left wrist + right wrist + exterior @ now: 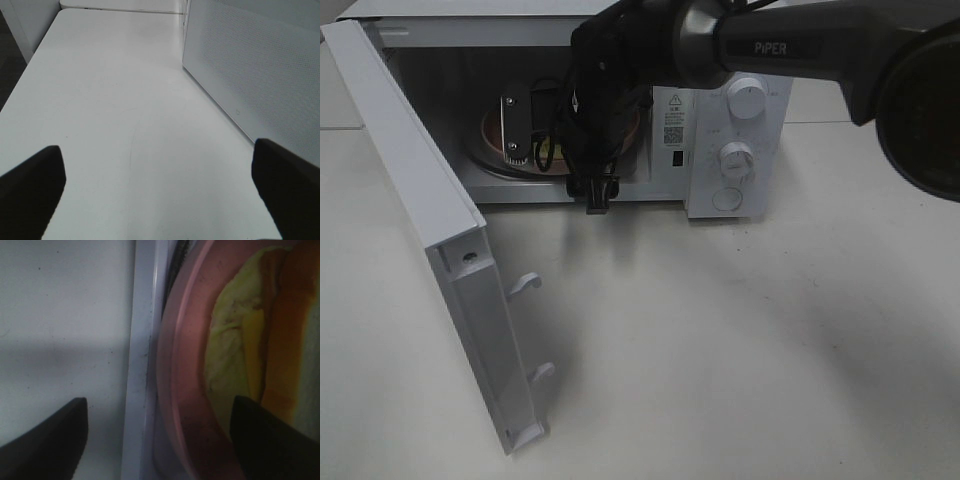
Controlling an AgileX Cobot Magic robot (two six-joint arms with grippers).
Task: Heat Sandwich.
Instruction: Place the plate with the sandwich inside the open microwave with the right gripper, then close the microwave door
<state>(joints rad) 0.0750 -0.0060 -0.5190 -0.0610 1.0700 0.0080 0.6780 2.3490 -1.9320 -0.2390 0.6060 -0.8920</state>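
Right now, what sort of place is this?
Probably a robot test bench staged as a kitchen corner: a white microwave oven with its door open stands on a plain white table, a round pink plate carrying a yellow-and-orange-filled sandwich sits inside, and a black robot arm reaches in.

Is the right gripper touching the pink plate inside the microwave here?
Cannot tell. In the right wrist view the right gripper stands open astride the rim of the pink plate. One finger overlaps plate and sandwich, hiding any gap.
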